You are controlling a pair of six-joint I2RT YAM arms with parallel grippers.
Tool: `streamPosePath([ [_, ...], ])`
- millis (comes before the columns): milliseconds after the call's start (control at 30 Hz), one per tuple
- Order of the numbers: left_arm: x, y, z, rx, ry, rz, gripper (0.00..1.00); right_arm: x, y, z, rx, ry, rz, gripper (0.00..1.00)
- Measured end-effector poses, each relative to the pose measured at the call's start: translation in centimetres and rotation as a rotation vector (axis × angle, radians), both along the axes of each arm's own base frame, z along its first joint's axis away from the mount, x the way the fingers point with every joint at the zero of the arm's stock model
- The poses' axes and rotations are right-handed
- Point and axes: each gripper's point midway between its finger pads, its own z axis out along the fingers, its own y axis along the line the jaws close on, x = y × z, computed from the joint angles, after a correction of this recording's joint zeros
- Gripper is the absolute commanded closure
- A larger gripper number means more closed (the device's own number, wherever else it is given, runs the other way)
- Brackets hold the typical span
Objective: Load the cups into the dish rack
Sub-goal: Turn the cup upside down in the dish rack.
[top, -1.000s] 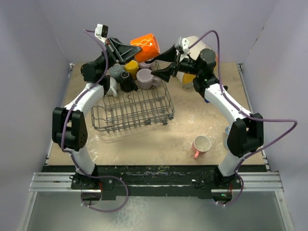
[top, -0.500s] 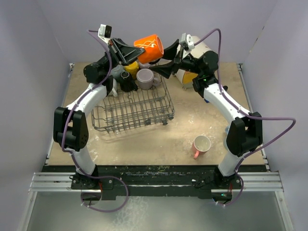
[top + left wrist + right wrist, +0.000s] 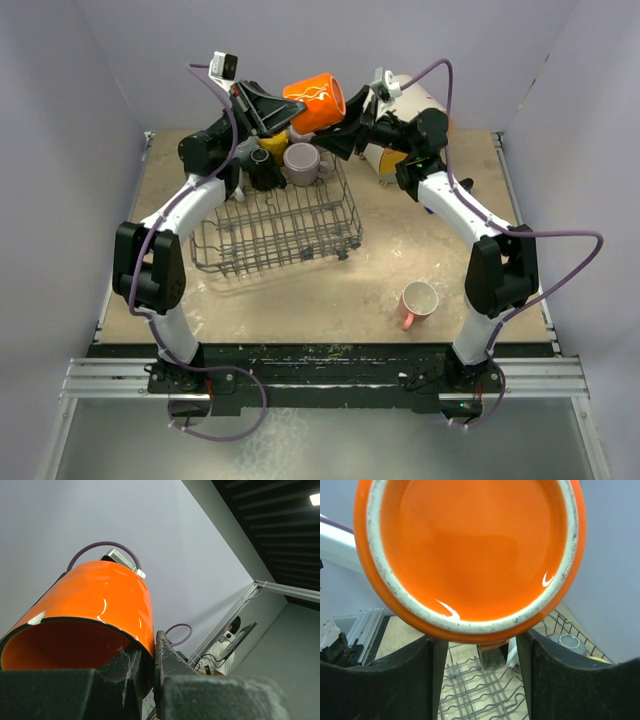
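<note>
Holding the orange cup (image 3: 315,102) on its side with the left gripper (image 3: 153,651), jaws pinched together on the rim wall, high above the far edge of the dish rack (image 3: 205,250). Facing the cup's base from the right with the right gripper (image 3: 480,645), fingers spread apart just beside it; cannot tell whether touching.

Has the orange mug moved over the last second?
Yes. The orange mug shifted right, toward the white cylinder, above the dish rack's far edge.
</note>
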Motion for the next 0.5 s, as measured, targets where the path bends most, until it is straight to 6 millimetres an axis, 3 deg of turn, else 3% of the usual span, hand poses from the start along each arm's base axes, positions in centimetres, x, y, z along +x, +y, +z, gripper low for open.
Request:
streamPosePath([
  [500,0.03,-0.39,-0.22,-0.002,0.005,-0.008,1.0,-0.26,0.01,0.66,0.013,0.004,0.01,0.61],
])
